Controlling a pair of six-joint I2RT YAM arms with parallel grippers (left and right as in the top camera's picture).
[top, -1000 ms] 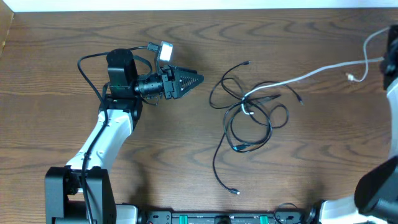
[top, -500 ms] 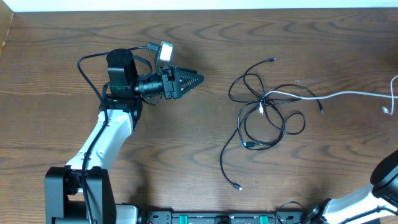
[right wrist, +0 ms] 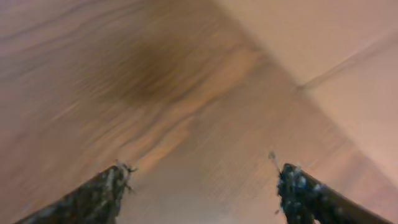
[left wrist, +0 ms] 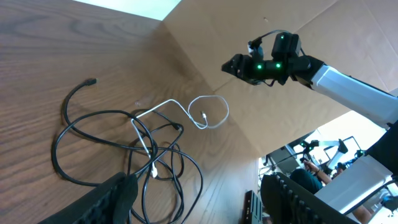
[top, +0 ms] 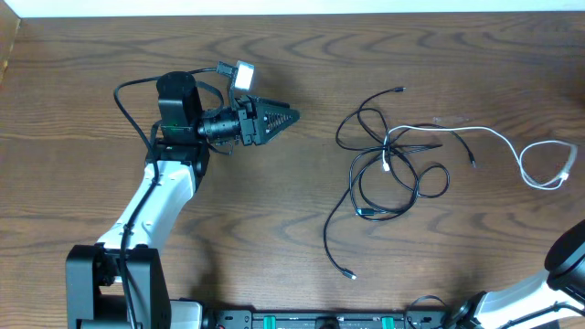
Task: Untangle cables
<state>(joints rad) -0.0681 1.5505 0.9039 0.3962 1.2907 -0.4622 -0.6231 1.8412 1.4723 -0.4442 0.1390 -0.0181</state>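
Left pincer (top: 289, 117): fingers apart, nothing held, left of the table's (top: 265, 260) middle, tips toward the cables.
Right pincer (right wrist: 202, 173): fingers spread wide, nothing between them, up off the table.
Black cables (top: 388, 166): knotted heap, right of the table's middle.
White cable (top: 494, 135): leaves the heap, loops by the right edge.

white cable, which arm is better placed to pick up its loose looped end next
Right, probably. The white cable ends in a loose loop on the far right, that arm's side, and the right hand is open and empty. The left hand, also open, sits just left of the middle with the black cables between.
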